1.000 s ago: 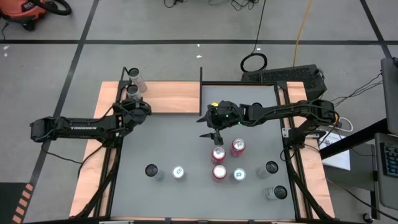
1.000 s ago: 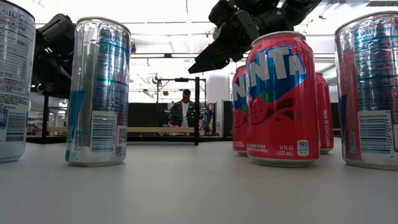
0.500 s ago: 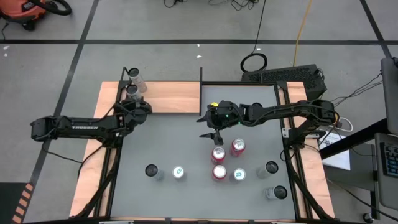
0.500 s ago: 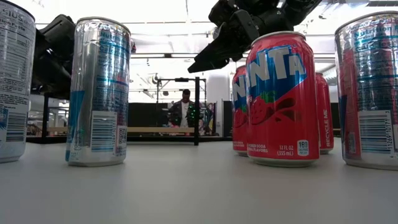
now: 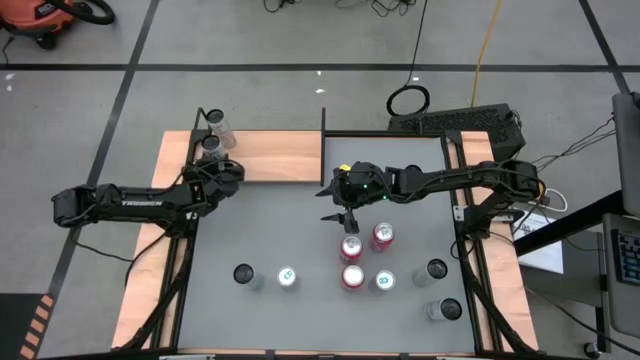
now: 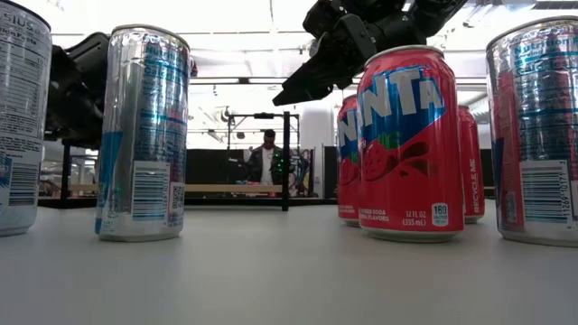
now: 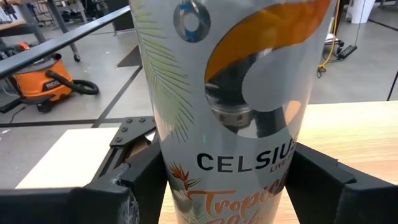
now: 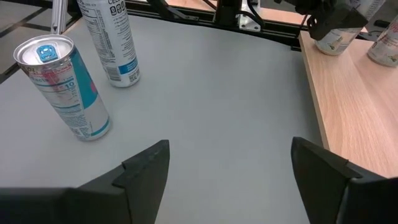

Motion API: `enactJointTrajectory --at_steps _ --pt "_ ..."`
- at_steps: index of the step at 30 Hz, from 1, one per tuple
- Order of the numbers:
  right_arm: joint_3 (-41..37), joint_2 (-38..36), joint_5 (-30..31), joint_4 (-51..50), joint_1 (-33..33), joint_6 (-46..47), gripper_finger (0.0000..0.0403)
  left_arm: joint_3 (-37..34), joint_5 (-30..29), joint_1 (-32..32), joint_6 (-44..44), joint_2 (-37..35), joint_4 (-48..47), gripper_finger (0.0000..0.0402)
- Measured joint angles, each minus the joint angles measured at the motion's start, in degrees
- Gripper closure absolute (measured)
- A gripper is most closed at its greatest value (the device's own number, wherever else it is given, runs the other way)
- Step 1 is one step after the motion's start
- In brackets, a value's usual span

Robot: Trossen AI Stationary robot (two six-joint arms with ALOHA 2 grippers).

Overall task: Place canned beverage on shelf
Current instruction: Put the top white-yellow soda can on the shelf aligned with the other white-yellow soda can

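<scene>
**Left gripper, holding.** My left gripper (image 5: 217, 158) was closed around a tall silver can (image 7: 230, 93), one dark finger (image 7: 140, 186) pressed to each side of it. The can read "CELSIUS" in black capitals, with a smaller "LIVE" beneath and an orange script word that began "Tropi"; the rest ran out of the frame. Palm fronds and an orange swirl covered the upper wall.

**Shelf relative to the left gripper.** The shelf (image 5: 280, 157) lay directly under and beyond that gripper, in the upper left of the high view. The held can stood upright at the shelf's left end. A second can (image 5: 216, 122) stood just beyond it, nearer the shelf's corner; its label could not be read. In the left wrist view an orange shop vacuum (image 7: 53, 78) on the floor carried the word "RIDGID".

**Right gripper, empty.** My right gripper (image 5: 338, 216) hung at the centre of the high view with its fingers spread wide and nothing between them. It was above the grey table (image 5: 270, 230), just off the shelf's right end.

**Cans on the table.** Below the right gripper in the high view stood a cluster of cans. In the low view the nearest red can (image 6: 406, 144) showed "NTA" from a larger logo, "12 FL OZ (355 mL)", and "180"; a red can behind it showed "RECYCLE ME". A silver-and-blue can (image 6: 143, 135) at the left of that view showed only a barcode and fine print too small to read.
</scene>
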Motion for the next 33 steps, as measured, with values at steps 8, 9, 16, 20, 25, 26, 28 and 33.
enactJointTrajectory --at_steps 8,9,16,20,25,26,28,33 --pt "0.0 0.0 0.02 0.0 0.0 -0.17 0.0133 0.0 0.72 0.0 0.17 0.21 -0.42 0.0099" --pt "0.0 0.0 0.0 0.0 0.0 -0.17 0.0133 0.0 0.79 0.0 0.17 0.2 -0.39 0.0095" --pt "0.02 0.0 0.0 -0.02 0.0 -0.17 0.0133 0.78 0.77 -0.11 2.33 -0.04 -0.54 0.0088" --pt "0.02 0.0 0.0 -0.06 0.0 -0.17 0.0133 3.07 0.61 -0.17 3.67 -0.91 -1.17 0.0088" --pt "0.02 0.0 0.02 -0.09 0.0 -0.17 0.0133 5.84 0.47 -0.17 3.28 -1.25 -6.13 0.0088" --pt "0.02 0.0 0.0 -0.11 0.0 -0.17 0.0133 6.18 0.44 -0.17 3.39 -1.26 -7.07 0.0088" --pt "0.02 0.0 0.0 -0.29 0.0 -0.17 0.0133 7.06 0.48 -0.32 3.06 -1.36 -9.48 0.0088" --pt "0.02 0.0 0.01 -0.47 0.0 -0.17 0.0133 11.15 0.5 -2.33 0.76 -1.49 -16.95 0.0088"
